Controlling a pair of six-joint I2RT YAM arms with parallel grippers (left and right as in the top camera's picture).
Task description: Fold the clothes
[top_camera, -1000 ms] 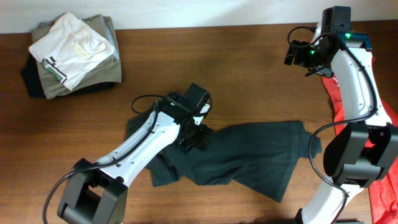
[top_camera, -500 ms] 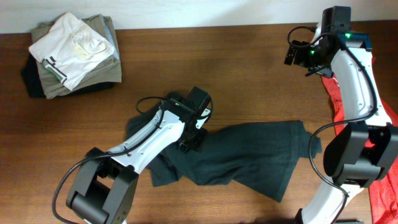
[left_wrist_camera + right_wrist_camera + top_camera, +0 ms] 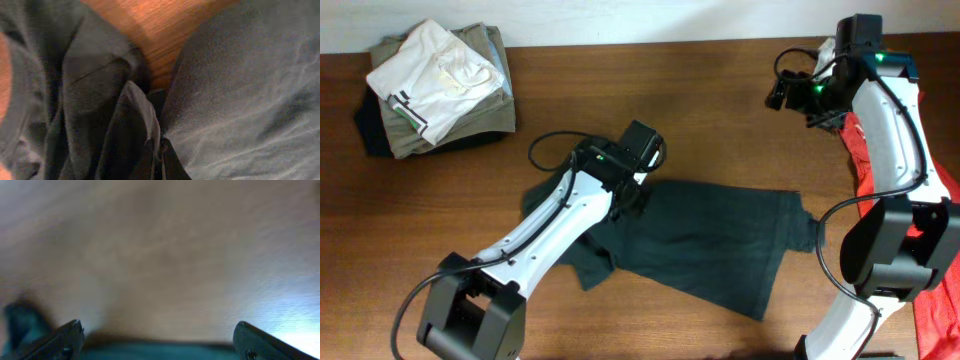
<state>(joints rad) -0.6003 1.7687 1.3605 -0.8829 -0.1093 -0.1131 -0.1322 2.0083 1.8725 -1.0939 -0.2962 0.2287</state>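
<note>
From overhead the left gripper (image 3: 623,203) is mostly hidden under its own wrist housing and cable, so its fingertips cannot be made out there; in the left wrist view only a thin dark seam at the bottom edge marks where they meet (image 3: 159,162), with cloth filling nearly the whole frame. The right wrist view is badly blurred: two dark fingers (image 3: 67,336) show at the lower corners, far apart, over brown wood, and a dark patch at the lower left is too smeared to name. The T-shirt (image 3: 710,245) lies on the table (image 3: 650,90), right of centre and toward the front edge, and its upper left corner runs under the left gripper, whose jaws look closed on a bunched fold of the fabric. The right gripper (image 3: 783,93) hangs with its jaws spread wide above bare wood near the back right, well apart from the shirt. The shirt is charcoal-black and soft, spread roughly flat as a slanted panel with a sleeve poking out on the right side and a rumpled, doubled-over lump at its left end beneath the left arm (image 3: 545,225). A stack of folded garments (image 3: 435,85) sits at the back left corner, and a red-orange cloth (image 3: 865,165) drapes along the right edge
</note>
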